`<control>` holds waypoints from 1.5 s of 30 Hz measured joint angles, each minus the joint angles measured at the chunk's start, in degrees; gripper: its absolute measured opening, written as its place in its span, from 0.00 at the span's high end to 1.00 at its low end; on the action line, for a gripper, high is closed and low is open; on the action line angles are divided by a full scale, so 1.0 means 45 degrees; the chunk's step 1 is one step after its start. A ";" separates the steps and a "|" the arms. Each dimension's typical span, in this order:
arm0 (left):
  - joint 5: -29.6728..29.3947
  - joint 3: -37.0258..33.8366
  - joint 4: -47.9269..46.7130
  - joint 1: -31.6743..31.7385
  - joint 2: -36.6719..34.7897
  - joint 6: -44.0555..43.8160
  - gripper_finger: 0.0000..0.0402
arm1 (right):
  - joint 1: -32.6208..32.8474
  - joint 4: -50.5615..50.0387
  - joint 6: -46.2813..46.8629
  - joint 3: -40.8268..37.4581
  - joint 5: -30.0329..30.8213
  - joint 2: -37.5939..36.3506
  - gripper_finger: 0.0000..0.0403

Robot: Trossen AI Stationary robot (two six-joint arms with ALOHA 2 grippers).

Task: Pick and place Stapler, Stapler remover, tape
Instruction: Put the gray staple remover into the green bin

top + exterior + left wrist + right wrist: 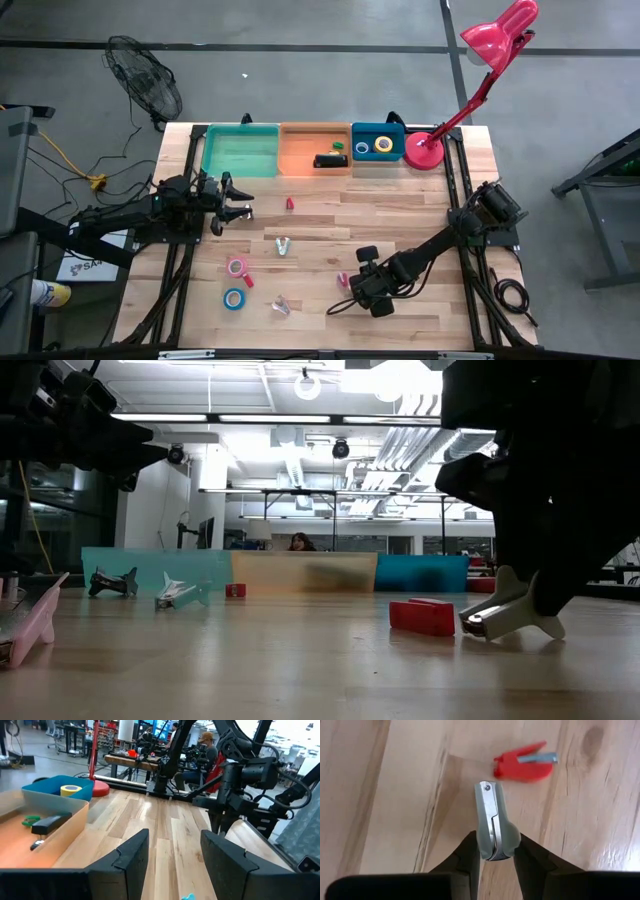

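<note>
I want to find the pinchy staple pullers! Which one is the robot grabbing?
The grey staple remover, squeezed between the right claw's fingers at the table's near edge. A red staple remover lies right beside it, untouched; the others sit farther off.

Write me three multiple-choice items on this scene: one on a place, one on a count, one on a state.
1. Where does the black stapler lie?
A. green bin
B. blue bin
C. orange bin

2. How many tape rolls lie on the bare table?
A. two
B. one
C. four

3. What is the right gripper doing?
A. hanging open over nothing
B. closed on a grey staple remover
C. holding a tape roll

Answers:
1 C: the high view shows it inside the middle, orange bin.
2 A: only the pink roll and the light blue roll lie on the wood.
3 B: its wrist view shows both fingers pressed against the remover's sides.
</note>
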 joint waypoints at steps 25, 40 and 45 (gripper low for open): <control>-0.2284 -0.0053 0.0356 0.0002 0.1614 0.2460 0.56 | -0.2875 0.1643 -0.3359 -0.0019 0.6060 -0.1699 0.79; -0.1412 -0.0039 0.3792 -0.0002 0.4395 0.3839 0.56 | -0.5857 0.6987 -0.6825 -0.0010 0.2646 -0.1699 0.79; -0.1231 -0.0027 0.5237 -0.0002 0.5446 0.4431 0.56 | -0.6309 0.7625 -0.7203 -0.0002 0.1651 -0.1693 0.79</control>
